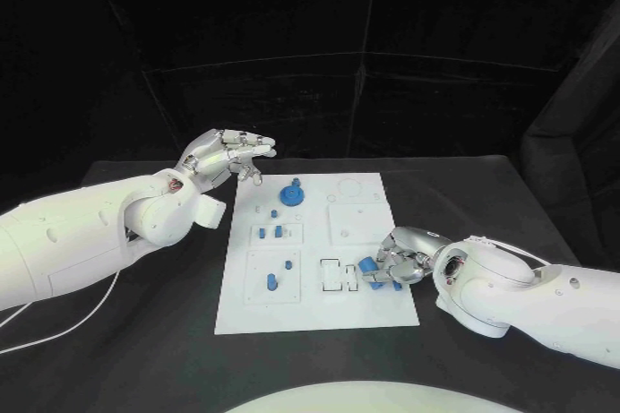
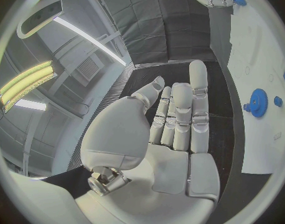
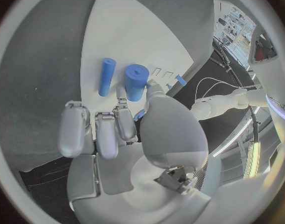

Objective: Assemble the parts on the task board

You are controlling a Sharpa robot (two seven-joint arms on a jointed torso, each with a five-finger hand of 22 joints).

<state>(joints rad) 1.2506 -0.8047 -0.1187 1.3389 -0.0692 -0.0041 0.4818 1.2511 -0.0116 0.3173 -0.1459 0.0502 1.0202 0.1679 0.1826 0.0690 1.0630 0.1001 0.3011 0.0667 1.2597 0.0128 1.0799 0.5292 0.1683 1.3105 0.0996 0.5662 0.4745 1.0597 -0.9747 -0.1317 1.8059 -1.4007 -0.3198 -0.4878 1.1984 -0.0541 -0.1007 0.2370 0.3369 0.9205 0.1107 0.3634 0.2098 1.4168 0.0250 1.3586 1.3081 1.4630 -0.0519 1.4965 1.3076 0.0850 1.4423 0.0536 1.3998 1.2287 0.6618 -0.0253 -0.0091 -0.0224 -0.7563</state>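
Note:
The white task board (image 1: 368, 218) lies in the middle of the table. A blue gear (image 1: 295, 195) stands near its far edge, and small blue parts (image 1: 269, 231) sit in the left column. My left hand (image 1: 230, 155) hovers above the board's far left corner, fingers apart and palm bare (image 2: 174, 129); the gear (image 2: 259, 103) lies off to its side. My right hand (image 1: 403, 256) rests at the board's right edge with fingers curled. Of two blue cylinders (image 3: 107, 76), (image 3: 136, 82) the thinner one lies just past its fingertips, and the thicker one is between the thumb and index fingertips. A small blue bit (image 3: 140, 115) shows between thumb and finger; a grip is unclear.
Black table (image 1: 155, 341) surrounds the board, with a dark curtain behind. A white cable (image 1: 64, 328) trails under my left arm. The board's near right corner (image 1: 388, 319) is bare.

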